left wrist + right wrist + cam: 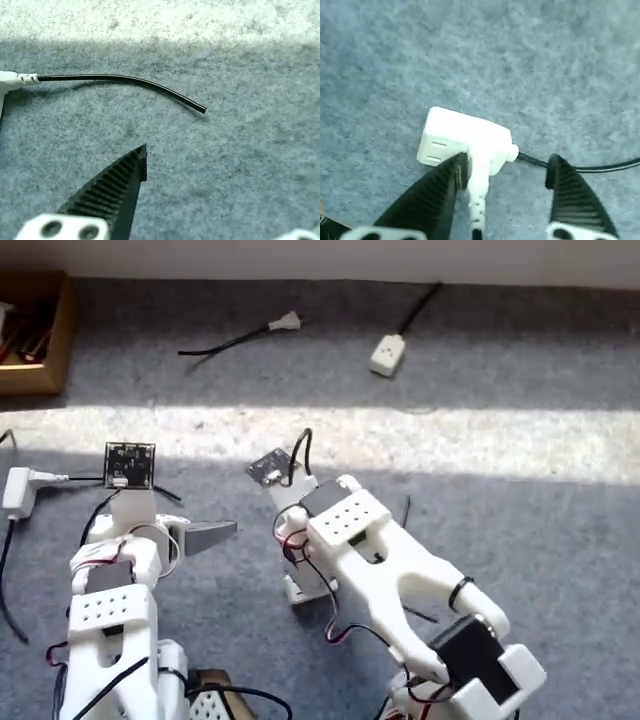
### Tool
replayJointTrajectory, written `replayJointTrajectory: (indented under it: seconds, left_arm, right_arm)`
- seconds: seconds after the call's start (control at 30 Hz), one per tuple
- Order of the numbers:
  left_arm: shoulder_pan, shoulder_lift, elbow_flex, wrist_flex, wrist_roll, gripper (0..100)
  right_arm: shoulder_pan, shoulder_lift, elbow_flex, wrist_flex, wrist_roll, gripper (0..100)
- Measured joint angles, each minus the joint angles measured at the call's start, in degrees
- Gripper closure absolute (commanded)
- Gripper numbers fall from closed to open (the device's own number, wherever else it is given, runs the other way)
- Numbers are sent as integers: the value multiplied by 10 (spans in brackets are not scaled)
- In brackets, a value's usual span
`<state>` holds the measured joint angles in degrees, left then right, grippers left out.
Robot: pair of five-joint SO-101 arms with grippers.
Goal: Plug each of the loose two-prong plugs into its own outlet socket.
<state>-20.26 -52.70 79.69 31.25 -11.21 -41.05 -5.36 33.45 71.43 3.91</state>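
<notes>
**R gripper** [509, 167]: jaws open, straddling a white plug [479, 180] at mid-carpet, toward the near edge. One finger [437, 192] touches the plug's side; the other stands apart from it. The plug lies against a white outlet socket [457, 132], whose two visible slots are free. Cannot tell whether the prongs are seated elsewhere in it. The socket's black cable [600, 168] runs off sideways.

**L gripper** [208, 534]: open and holding nothing, over bare grey carpet [570, 530] near the left edge. Close by lies a black cord [125, 79] w/ a free end, leading from a white connector [10, 81].

**Far edge:** 2nd plug [287, 322] w/ cord and 2nd socket [387, 353], well apart from each other.

**Far-left corner:** cardboard box [35, 335].
</notes>
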Motion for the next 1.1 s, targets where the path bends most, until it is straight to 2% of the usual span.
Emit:
replayJointTrajectory:
  seconds: [0.2,0.4,0.5,0.6,0.7,0.83,0.93,1.1]
  left_arm:
    - [18,0,0,-2,0,458]
    - [30,0,-8,8,0,458]
    - [57,0,-62,102,-11,458]
    - [122,0,-142,248,-41,458]
    - [193,0,-231,384,-74,458]
    - [281,0,-325,505,-120,458]
    - [324,0,-338,519,-142,458]
    - [373,0,-269,467,-190,458]
  right_arm:
    - [8,3,-142,97,5,583]
    - [17,3,-396,228,5,583]
    - [62,3,-519,269,6,583]
    - [166,2,-559,269,6,584]
    - [306,-1,-564,269,15,584]
    - [465,-15,-517,269,81,584]
    - [532,-35,-406,226,119,584]
    - [601,-113,-145,24,144,584]
